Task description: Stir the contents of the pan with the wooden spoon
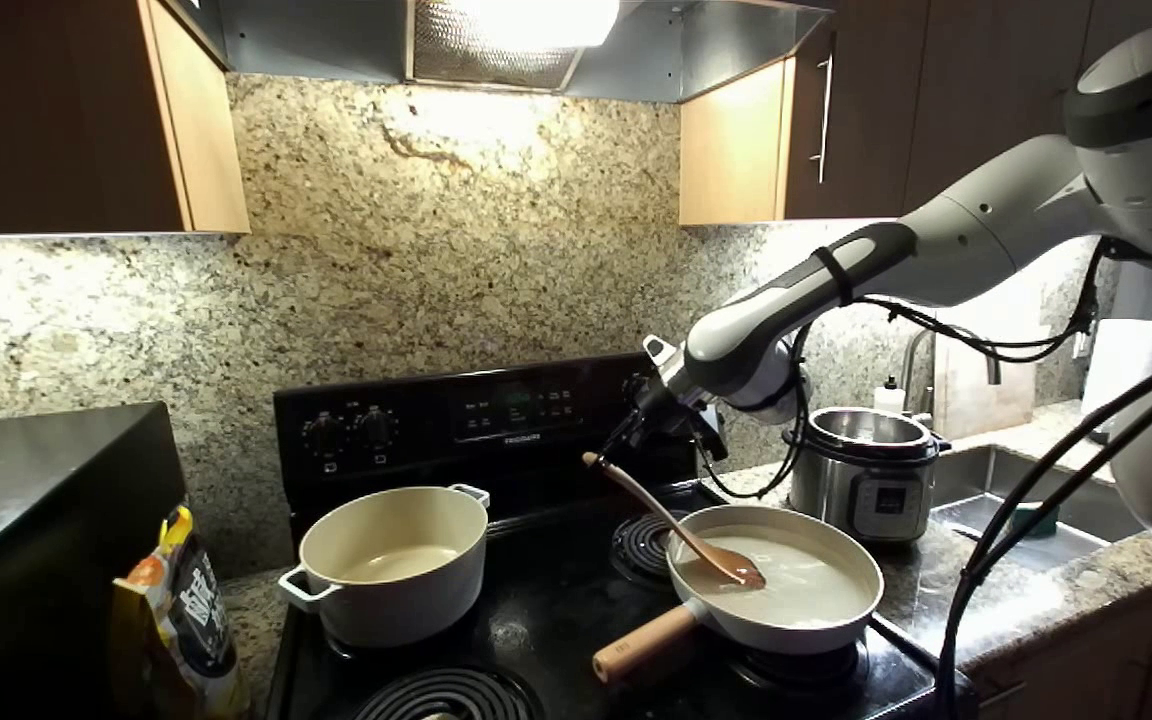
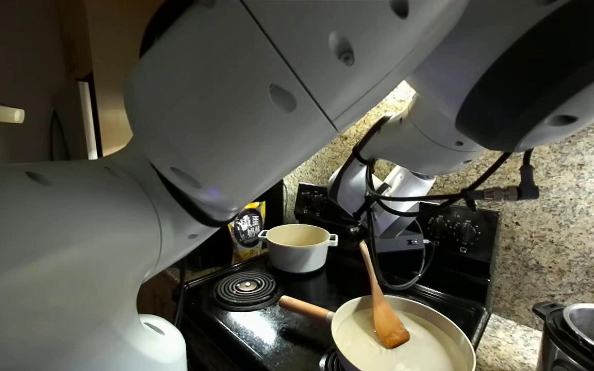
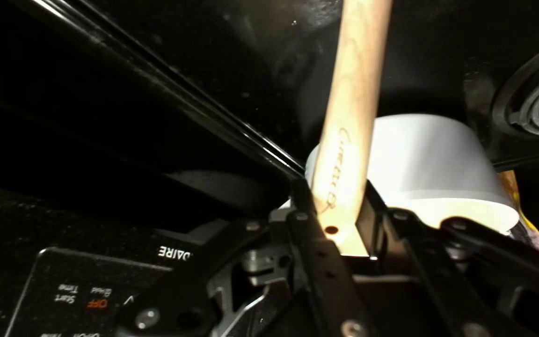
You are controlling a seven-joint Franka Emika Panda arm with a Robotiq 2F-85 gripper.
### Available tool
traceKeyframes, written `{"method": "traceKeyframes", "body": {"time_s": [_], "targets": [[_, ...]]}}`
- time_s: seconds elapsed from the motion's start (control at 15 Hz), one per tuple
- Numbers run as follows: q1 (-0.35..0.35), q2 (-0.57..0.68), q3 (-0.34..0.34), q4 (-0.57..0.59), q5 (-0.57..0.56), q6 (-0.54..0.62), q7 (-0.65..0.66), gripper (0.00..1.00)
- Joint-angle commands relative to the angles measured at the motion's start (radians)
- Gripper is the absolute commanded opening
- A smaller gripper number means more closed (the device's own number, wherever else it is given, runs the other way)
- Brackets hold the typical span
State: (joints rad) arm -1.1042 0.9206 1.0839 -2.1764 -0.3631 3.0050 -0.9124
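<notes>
The cream-white pan (image 1: 806, 640) sits on a front burner of the black stove; its rim also shows in an exterior view (image 2: 466, 341). A pale, smooth layer of contents (image 1: 821, 580) covers its bottom. The wooden spoon (image 1: 658, 508) leans over the pan's rim, its bowl resting in the contents (image 2: 428, 335). Its handle rises toward the stove's back panel. My gripper (image 1: 626, 437) is shut on the handle's end, above and behind the pan. In the wrist view, the gripper's fingers (image 3: 337, 201) flank the spoon handle (image 3: 356, 84); the spoon's bowl and the pan are out of view.
A deeper two-handled cream pot (image 1: 401, 610) stands on a back burner. A steel pot (image 1: 861, 490) stands on the counter beside the pan. The stove's back panel (image 1: 496, 415) is close behind my gripper. A yellow and black bag (image 1: 196, 610) stands beside the stove.
</notes>
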Motion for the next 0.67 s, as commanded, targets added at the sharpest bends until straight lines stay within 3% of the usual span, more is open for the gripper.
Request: {"method": "traceKeyframes", "body": {"time_s": [0.0,0.33,0.6], "targets": [[-0.012,0.003,-0.012,0.015,0.015,0.038,-0.033,0.10],[-0.052,0.011,-0.035,0.000,0.018,0.031,-0.036,0.10],[-0.109,0.050,-0.013,-0.037,0.012,-0.037,-0.076,0.10]]}}
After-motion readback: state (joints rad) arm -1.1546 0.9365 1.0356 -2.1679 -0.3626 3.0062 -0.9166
